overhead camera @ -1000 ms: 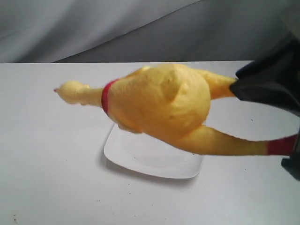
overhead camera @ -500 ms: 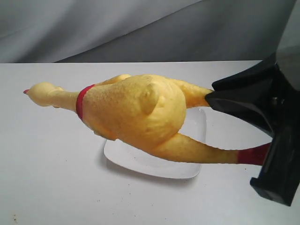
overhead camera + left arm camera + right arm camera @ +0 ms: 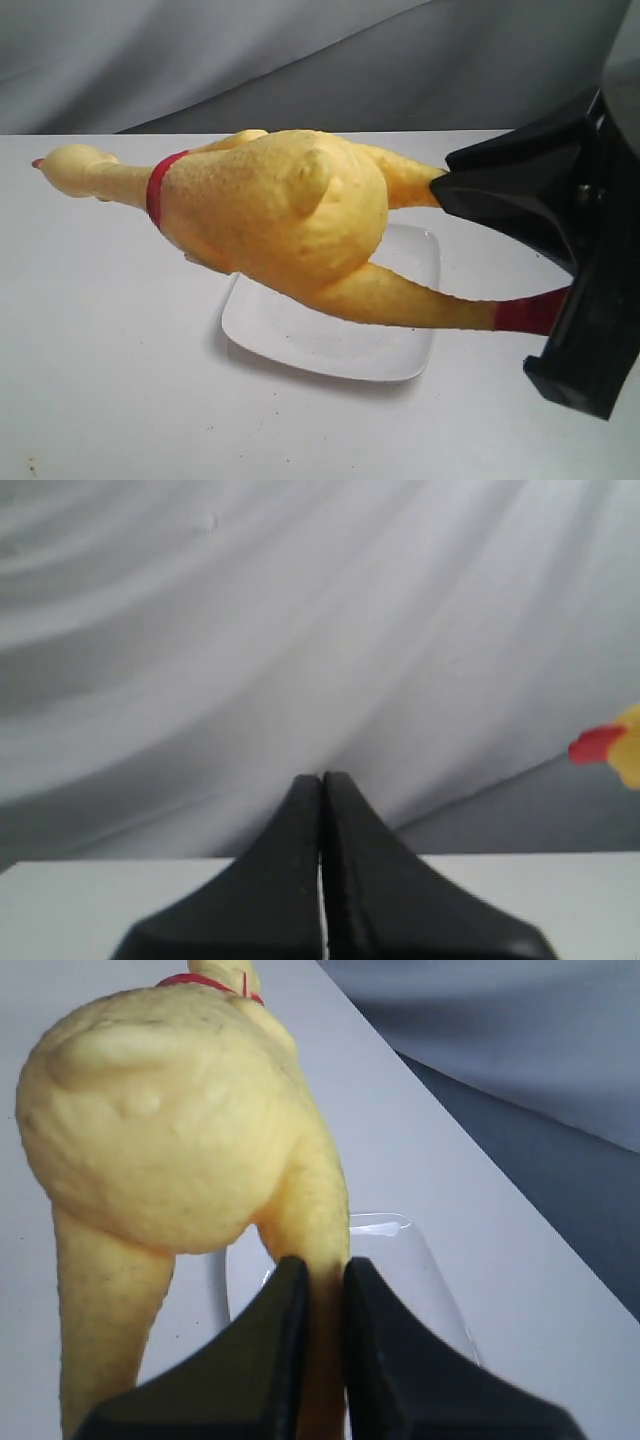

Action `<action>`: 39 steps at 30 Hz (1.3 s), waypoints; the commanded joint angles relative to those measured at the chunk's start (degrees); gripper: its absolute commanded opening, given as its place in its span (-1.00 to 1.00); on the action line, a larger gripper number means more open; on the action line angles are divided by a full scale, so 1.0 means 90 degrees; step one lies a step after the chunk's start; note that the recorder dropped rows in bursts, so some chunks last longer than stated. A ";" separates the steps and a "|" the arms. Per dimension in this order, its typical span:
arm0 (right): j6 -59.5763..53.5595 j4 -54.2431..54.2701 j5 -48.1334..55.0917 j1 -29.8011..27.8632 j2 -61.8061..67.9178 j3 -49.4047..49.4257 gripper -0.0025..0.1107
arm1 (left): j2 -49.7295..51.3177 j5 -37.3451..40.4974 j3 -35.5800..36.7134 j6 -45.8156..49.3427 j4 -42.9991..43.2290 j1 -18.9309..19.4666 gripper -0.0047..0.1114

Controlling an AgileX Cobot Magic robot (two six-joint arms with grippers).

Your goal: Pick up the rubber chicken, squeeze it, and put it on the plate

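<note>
White tabletop (image 3: 100, 400): plate (image 3: 330, 345) lies beneath the airborne rubber chicken (image 3: 270, 210), right gripper (image 3: 322, 1280) clamped on one leg (left gripper (image 3: 322, 780) pressed closed). Chicken has moved leftward versus a second earlier.

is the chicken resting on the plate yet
No, the right gripper holds the rubber chicken up by one leg, with its body raised above the plate.

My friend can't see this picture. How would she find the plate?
Find the wide white table before the grey curtain. Near its middle, below the long yellow rubber chicken in the black right gripper, lies a shallow white square plate. Unlike the dull tabletop, it shines and has rounded corners.
</note>
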 commanded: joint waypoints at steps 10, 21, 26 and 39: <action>0.2113 -0.0406 -0.0260 -0.1003 0.0439 0.0023 -0.96 | -0.0025 -0.4531 0.0025 -0.3543 0.0000 0.0034 -0.91; -0.4088 0.5824 0.0773 -0.3286 0.1175 0.0023 -0.96 | -0.0025 -0.5111 0.0025 -0.6654 0.8508 0.0034 -0.82; -0.5912 0.7843 0.2203 -0.4210 0.1518 0.0023 -0.96 | -0.0025 -0.5407 0.0025 -0.6868 0.8321 0.0034 -0.60; -0.5938 0.8011 0.2387 -0.4255 0.1713 0.0023 -0.96 | 0.1588 -0.6440 -0.0653 -0.8195 0.8368 0.0034 0.37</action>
